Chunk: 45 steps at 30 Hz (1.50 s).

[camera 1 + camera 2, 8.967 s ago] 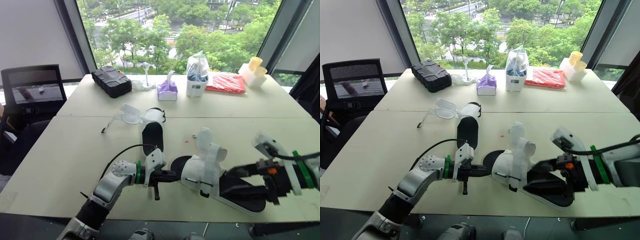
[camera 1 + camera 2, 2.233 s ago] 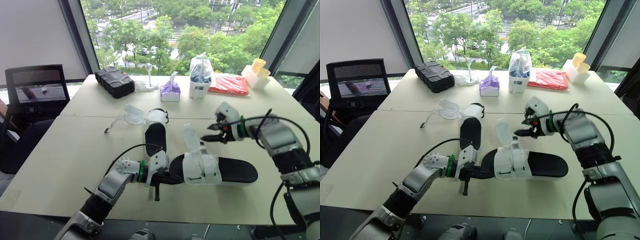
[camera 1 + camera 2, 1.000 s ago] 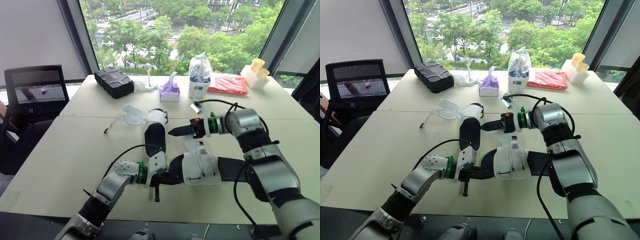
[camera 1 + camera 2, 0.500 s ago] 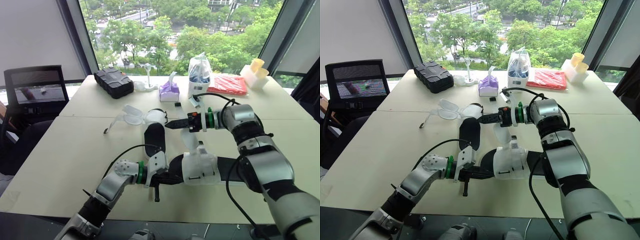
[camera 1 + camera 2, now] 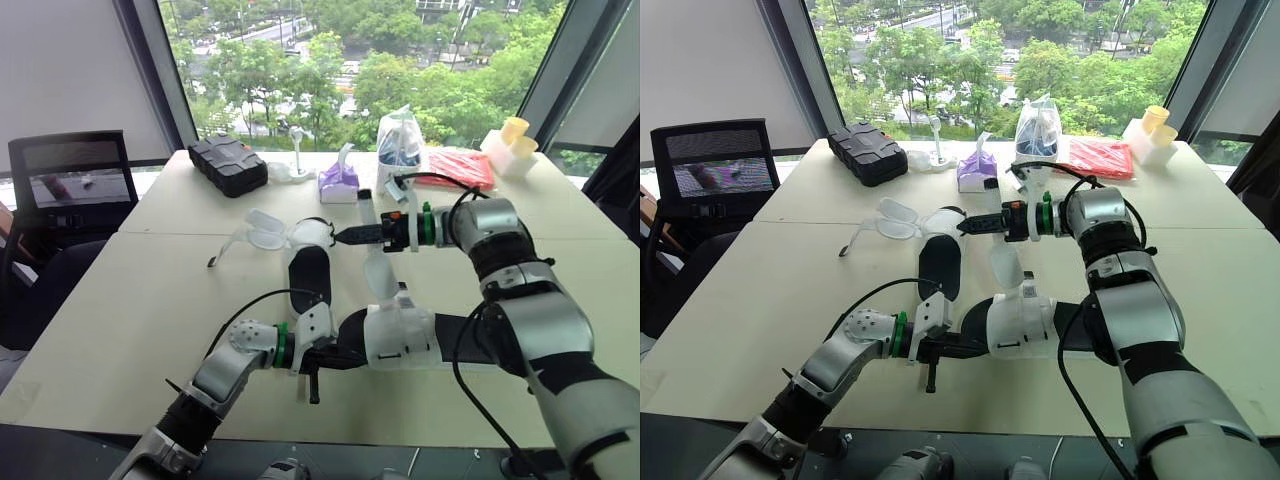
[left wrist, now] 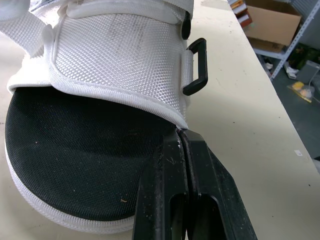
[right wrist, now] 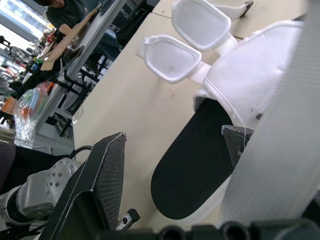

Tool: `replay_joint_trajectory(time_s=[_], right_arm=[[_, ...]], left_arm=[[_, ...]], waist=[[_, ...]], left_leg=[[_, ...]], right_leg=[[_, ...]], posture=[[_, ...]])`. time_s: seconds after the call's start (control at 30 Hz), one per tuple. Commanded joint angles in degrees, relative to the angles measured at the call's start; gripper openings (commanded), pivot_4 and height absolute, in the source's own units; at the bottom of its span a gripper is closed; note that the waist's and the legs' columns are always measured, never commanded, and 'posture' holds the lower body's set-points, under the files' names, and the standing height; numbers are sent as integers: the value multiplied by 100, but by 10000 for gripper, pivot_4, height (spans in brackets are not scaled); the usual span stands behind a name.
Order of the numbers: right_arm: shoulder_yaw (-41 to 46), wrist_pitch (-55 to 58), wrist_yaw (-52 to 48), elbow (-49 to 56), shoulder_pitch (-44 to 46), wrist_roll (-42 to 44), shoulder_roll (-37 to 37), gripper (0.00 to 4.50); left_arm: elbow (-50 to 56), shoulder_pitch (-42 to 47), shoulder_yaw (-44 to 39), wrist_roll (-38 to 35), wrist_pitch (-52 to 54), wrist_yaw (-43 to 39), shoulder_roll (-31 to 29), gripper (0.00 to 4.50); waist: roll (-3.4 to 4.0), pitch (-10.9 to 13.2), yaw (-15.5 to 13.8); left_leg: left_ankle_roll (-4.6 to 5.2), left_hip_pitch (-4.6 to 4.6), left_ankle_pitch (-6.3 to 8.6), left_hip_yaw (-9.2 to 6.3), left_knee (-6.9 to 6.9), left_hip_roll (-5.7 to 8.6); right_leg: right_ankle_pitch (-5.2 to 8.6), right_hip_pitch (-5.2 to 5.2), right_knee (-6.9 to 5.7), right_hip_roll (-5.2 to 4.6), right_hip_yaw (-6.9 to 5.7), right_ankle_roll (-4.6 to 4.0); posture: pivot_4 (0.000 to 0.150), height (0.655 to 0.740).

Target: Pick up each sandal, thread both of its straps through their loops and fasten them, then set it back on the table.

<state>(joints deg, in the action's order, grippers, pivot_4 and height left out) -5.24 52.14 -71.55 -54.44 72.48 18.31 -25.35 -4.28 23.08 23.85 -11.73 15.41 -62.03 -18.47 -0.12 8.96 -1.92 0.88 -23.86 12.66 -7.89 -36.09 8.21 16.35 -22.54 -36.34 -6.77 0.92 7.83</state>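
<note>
The near sandal [image 5: 400, 335] lies flat on the table [image 5: 140, 300], its black sole running off to the robot's right. One white strap [image 5: 377, 272] stands up from its upper, unfastened. On the side of that upper a black loop [image 6: 196, 66] hangs with nothing threaded through it.

The left gripper [image 6: 181, 135] is at the toe end of the near sandal, fingers pressed together on the rim where the white upper meets the sole. The right gripper [image 5: 347, 236] hovers above and behind the near sandal, beside the top of the raised strap. Its fingers [image 7: 100, 190] are partly open. The strap runs close along one of them, though whether it touches is hard to say.

The far sandal [image 5: 306, 275] lies just behind the near sandal's toe, its two padded straps [image 5: 262, 229] splayed out on the table.

Well behind the near sandal, along the window edge, sit a black case [image 5: 228, 163], a purple tissue pack [image 5: 338, 182], a clear plastic bag [image 5: 398, 150], a red packet [image 5: 462, 168] and yellow cups [image 5: 514, 132].
</note>
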Motion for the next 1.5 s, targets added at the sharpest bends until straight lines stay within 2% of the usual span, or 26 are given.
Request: replay_joint_trajectory(time_s=[0.03,0.1,0.2,0.33,0.5,0.63,0.8,0.87,0.93,1.1,1.3,1.5], right_arm=[[116,27,-138,211,162,9,-134,26021],[108,69,-192,293,137,11,-188,16714],[79,262,-260,686,-24,75,-302,491],[92,675,-254,1619,-377,266,-447,491],[291,1334,2,3541,-1180,755,-737,491],[339,1224,277,5231,-2062,983,-1017,491],[529,-436,539,7302,-3864,809,-1209,491],[460,-1830,468,7781,-4815,302,-1414,491],[359,-3020,550,7868,-5445,-254,-1568,491],[145,-5403,829,7426,-6219,-1268,-1736,491],[-102,-8234,1309,6405,-6625,-2246,-1791,491],[-340,-9882,2289,5550,-6444,-3225,-1591,491]], left_arm=[[-369,-123,278,312,185,62,-40,0],[-407,-99,275,315,170,49,-37,0],[-419,-92,278,313,173,37,-32,0],[-467,-60,282,317,152,13,-13,0],[-550,-39,306,338,93,-11,44,0],[-582,-50,314,331,69,-37,70,0],[-673,-9,313,333,25,-109,66,0],[-703,20,328,343,9,-162,54,0],[-708,30,330,340,7,-188,39,0],[-701,31,312,327,25,-216,0,0],[-664,27,306,327,53,-204,-3,0],[-483,-73,286,287,188,-126,-33,0]], waist=[[0,0,0],[0,0,-5],[0,0,-8],[1,0,-21],[1,0,-44],[1,0,-48],[-5,-4,-90],[-5,-5,-87],[-5,-5,-58],[-2,-7,-23],[-2,-7,-34],[-2,-13,-29]], left_leg=[[0,0,0,0,0,0],[0,0,0,0,0,0],[0,0,0,0,0,0],[-1,0,0,0,0,0],[-1,-1,1,-1,-2,1],[0,-4,1,-2,-4,3],[1,-4,1,-4,-6,3],[5,-4,3,-8,-4,3],[7,-5,2,-5,-5,7],[5,40,3,8,-3,3],[13,46,-2,5,4,1],[13,52,-3,5,5,0]], right_leg=[[0,0,0,0,0,0],[0,0,0,0,0,0],[0,-1,0,0,0,0],[0,0,0,-1,0,0],[0,1,0,-4,1,0],[0,3,5,-7,2,0],[1,11,7,-8,-1,1],[2,13,16,-7,-1,3],[2,14,17,-7,-2,5],[-4,49,14,-4,8,18],[-2,51,16,0,8,19],[-2,54,13,8,10,18]], posture=[[1500,7400],[1500,7400],[1500,7400],[1500,7400],[1500,7400],[1500,7400],[1500,7400],[1500,7400],[1500,7400],[1500,7400],[1500,7400],[1500,7400]])
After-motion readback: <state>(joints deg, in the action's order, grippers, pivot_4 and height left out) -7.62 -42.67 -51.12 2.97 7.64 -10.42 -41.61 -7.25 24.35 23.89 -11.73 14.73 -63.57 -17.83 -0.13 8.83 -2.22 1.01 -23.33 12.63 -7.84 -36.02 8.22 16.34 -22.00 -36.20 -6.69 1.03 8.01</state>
